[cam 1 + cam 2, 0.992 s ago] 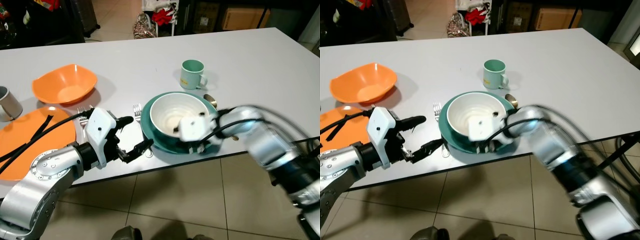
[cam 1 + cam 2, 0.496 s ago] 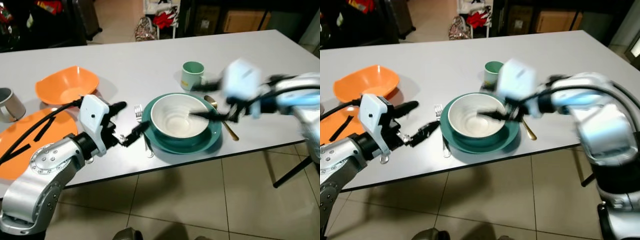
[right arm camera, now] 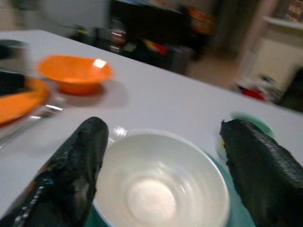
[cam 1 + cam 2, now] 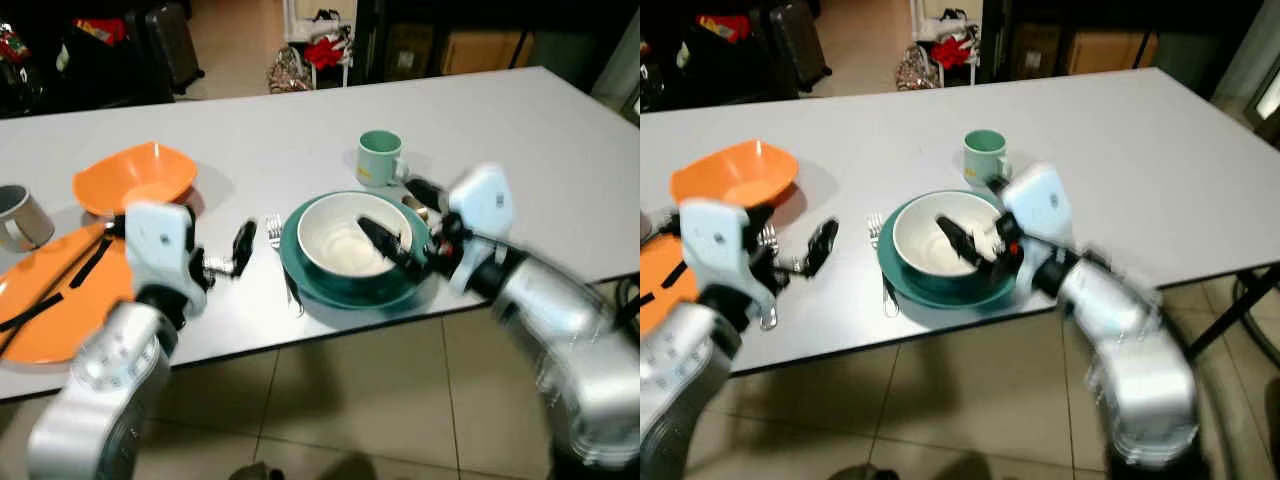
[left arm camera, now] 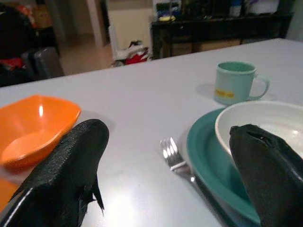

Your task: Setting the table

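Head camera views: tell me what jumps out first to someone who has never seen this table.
The white bowl on the teal plate near the table's front edge draws the eye, with the right gripper open over it. Left of it, the orange bowl and orange plate stand out, with the left gripper open between them and the fork.

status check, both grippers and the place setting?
Left gripper open, empty, beside the fork. Right gripper open over white bowl on teal plate. Nothing blocking.
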{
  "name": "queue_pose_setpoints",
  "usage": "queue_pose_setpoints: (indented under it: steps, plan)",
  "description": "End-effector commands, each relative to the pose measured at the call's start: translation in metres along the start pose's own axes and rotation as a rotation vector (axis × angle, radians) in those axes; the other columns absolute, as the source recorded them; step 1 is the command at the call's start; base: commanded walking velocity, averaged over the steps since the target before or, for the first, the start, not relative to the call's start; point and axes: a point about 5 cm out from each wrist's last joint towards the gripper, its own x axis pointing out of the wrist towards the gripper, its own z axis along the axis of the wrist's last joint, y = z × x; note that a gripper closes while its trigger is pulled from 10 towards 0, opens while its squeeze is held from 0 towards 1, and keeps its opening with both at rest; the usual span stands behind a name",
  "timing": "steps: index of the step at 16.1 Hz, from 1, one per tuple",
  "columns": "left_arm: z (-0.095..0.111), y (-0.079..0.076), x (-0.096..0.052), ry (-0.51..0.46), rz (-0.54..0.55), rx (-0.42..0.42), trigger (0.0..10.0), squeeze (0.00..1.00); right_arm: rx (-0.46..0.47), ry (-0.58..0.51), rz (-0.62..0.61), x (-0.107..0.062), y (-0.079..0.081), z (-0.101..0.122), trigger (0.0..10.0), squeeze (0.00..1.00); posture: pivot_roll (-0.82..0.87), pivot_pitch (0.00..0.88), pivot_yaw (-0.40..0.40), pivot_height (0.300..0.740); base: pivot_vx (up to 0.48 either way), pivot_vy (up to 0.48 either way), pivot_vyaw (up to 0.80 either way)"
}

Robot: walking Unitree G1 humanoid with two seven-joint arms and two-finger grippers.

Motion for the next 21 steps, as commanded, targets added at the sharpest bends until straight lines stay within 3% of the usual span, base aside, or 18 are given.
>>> queue_pose_setpoints:
  steps: [1,2,3,10,11,15,21]
  plan:
    - [0.003,-0.004,0.001,-0.013,0.024,0.029,10.0,0.00,-0.001,-0.029,-0.099,-0.004,0.000,-0.001,10.0,0.81,-0.09,0.054,0.031,0.740,0.000,-0.480,0.00]
    - [0.003,-0.005,0.001,-0.013,0.032,0.031,10.0,0.00,0.023,-0.030,-0.129,-0.005,0.000,-0.004,10.0,0.24,-0.09,0.053,0.029,0.740,0.000,-0.480,0.00]
    - [0.002,-0.004,0.003,-0.012,0.054,0.025,10.0,0.00,0.059,-0.026,-0.203,-0.007,-0.002,-0.015,10.0,0.00,-0.09,0.053,0.029,0.740,0.000,-0.480,0.00]
    - [-0.004,-0.008,0.008,-0.012,0.062,0.031,10.0,0.00,0.110,0.005,-0.304,-0.013,0.001,-0.030,10.0,0.00,-0.11,0.044,0.024,0.740,0.000,-0.472,0.00]
    - [-0.003,-0.008,0.010,-0.020,0.074,0.008,10.0,0.00,0.151,0.005,-0.333,-0.015,-0.001,-0.032,10.0,0.00,-0.12,0.040,0.024,0.740,0.000,0.000,0.00]
    - [-0.006,-0.014,0.014,-0.029,-0.017,0.003,10.0,0.00,0.160,0.034,-0.392,-0.024,-0.006,-0.037,10.0,0.00,-0.13,0.040,0.035,0.740,0.000,0.000,-0.78]
    - [-0.006,-0.018,0.019,-0.045,-0.070,-0.003,10.0,0.00,0.156,0.049,-0.436,-0.029,-0.010,-0.041,10.0,0.00,-0.14,0.030,0.034,0.740,0.140,0.000,-0.80]
